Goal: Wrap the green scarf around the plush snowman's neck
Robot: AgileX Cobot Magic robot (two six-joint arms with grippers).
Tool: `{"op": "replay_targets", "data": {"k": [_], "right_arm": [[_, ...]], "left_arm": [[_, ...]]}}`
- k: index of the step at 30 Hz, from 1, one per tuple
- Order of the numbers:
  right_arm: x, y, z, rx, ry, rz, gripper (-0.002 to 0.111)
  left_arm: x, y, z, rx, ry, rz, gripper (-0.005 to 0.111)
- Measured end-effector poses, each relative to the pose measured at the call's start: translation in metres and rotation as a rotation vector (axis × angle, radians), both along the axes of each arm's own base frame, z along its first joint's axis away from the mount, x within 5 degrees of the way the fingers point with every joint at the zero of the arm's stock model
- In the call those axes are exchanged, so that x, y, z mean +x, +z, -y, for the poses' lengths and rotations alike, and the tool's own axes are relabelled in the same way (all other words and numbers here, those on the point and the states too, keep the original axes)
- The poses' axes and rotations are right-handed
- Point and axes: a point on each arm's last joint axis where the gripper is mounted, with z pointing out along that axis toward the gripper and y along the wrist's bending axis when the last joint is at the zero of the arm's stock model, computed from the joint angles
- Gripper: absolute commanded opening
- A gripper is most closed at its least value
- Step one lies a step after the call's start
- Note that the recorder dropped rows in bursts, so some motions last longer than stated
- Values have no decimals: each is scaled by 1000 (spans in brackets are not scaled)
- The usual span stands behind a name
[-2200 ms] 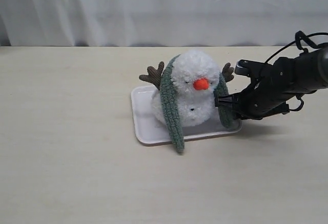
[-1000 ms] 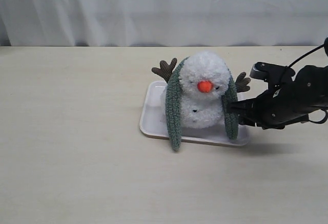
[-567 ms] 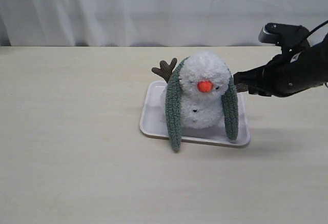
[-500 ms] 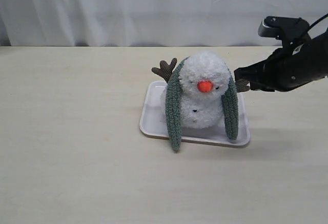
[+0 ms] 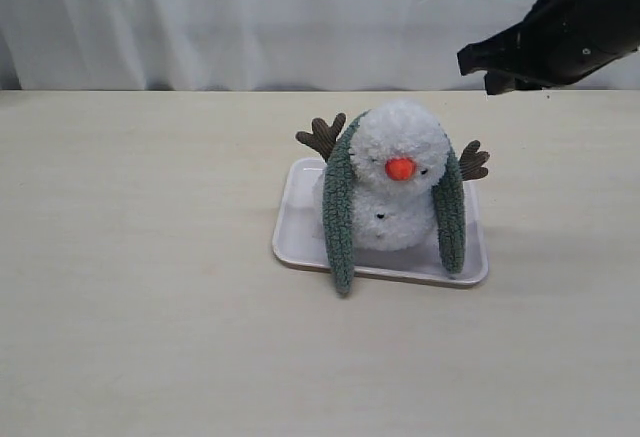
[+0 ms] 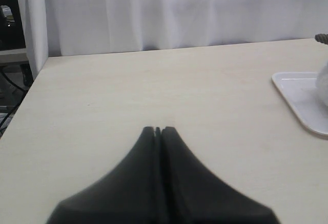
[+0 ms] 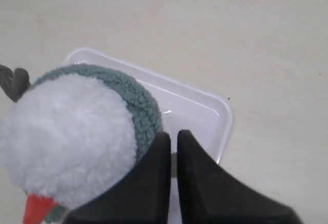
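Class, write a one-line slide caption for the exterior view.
Green scarf draped behind plush snowman's head, both ends hanging loose, on a white tray; right gripper hovers above, shut and empty.

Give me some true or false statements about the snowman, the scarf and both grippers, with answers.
The plush snowman sits on a white tray. True.
The right gripper holds the green scarf. False: it is shut on nothing, raised clear of it.
The scarf's ends hang down the snowman's front, one each side. True.
The scarf's ends are knotted together. False: they hang apart.
The left gripper is open. False: it is shut.
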Motion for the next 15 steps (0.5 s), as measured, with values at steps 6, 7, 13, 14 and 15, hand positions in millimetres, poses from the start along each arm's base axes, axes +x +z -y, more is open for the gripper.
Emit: {"op": "replay_targets", "data": {"k": [6,7,13,14,15], "right_arm": [[27,-1,-13,44,84,-34,4],[32,-1,-15,50,98,-46,4],[52,-1,-25,27,185,-71,4],[52,-2,-29,15,215,-72,4],[52,-4,-33,6,238,-76,4]], "left_arm": [[0,0,0,0,0,0,0],[0,0,0,0,0,0,0],[0,0,0,0,0,0,0],[0,0,0,0,0,0,0],[0,0,0,0,0,0,0]]}}
